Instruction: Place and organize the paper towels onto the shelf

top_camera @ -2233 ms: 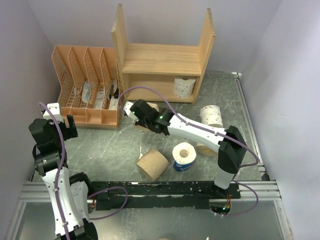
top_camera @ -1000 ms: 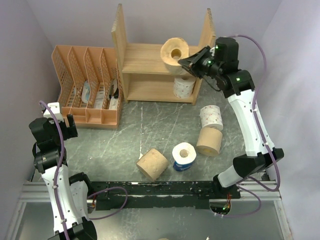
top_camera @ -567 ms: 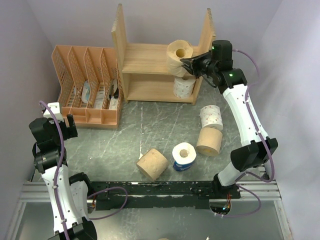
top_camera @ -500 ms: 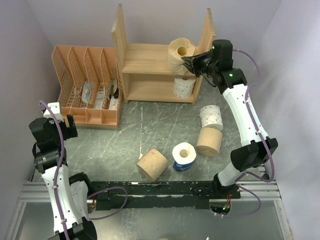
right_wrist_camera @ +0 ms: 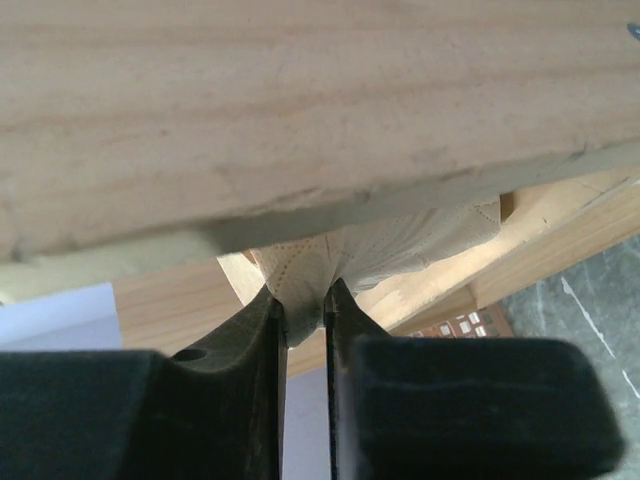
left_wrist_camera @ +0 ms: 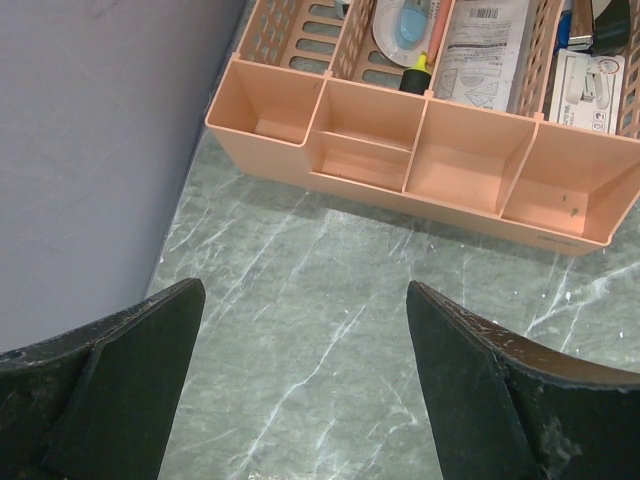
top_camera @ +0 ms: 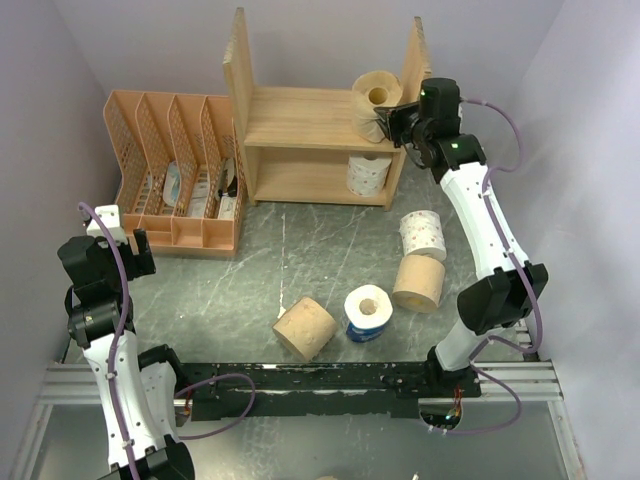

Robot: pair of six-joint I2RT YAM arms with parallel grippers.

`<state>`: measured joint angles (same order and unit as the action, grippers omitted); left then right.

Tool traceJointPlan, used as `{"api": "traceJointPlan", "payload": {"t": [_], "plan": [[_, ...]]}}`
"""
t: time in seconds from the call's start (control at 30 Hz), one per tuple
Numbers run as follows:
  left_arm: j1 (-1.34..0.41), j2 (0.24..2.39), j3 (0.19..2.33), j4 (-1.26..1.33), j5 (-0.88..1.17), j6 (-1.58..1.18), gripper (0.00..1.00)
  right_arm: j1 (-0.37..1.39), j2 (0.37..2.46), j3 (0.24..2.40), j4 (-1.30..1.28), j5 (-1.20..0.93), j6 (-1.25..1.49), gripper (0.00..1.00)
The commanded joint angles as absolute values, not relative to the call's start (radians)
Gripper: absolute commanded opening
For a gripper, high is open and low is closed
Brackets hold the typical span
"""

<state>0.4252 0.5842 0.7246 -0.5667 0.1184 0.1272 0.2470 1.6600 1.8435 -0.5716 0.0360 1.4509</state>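
My right gripper is shut on a tan paper towel roll, pinching its side at the right end of the wooden shelf's upper tier, by the right panel. In the right wrist view the fingers squeeze tan paper under a wooden board. A white printed roll stands on the lower tier. On the table lie a white roll, two tan rolls and a blue-wrapped roll. My left gripper is open and empty above the table near the left wall.
An orange lattice file organizer with stationery stands left of the shelf; its front trays show in the left wrist view. Grey walls close in on the left, back and right. A black rail runs along the near edge.
My right gripper lifted the tan roll from the table by the organizer up to the shelf's upper tier, then moved it back and right toward the side panel. The left arm has not moved.
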Motion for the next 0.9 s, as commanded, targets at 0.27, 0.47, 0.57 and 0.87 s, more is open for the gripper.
{"api": "traceJointPlan", "payload": {"t": [0.27, 0.47, 0.57, 0.87], "plan": [[0.439, 0.569, 0.742, -0.552, 0.127, 0.135, 0.94, 0.220, 1.626, 1.883, -0.404, -0.002, 1.287, 1.00], [0.440, 0.561, 0.741, -0.552, 0.134, 0.137, 0.94, 0.276, 1.542, 1.909, -0.431, -0.099, 0.928, 1.00], [0.440, 0.558, 0.740, -0.553, 0.136, 0.139, 0.93, 0.416, 1.477, 1.887, -0.517, -0.102, 0.559, 1.00], [0.439, 0.576, 0.744, -0.555, 0.139, 0.140, 0.93, 0.710, 1.334, 1.466, -0.881, -0.381, -0.514, 1.00]]}}
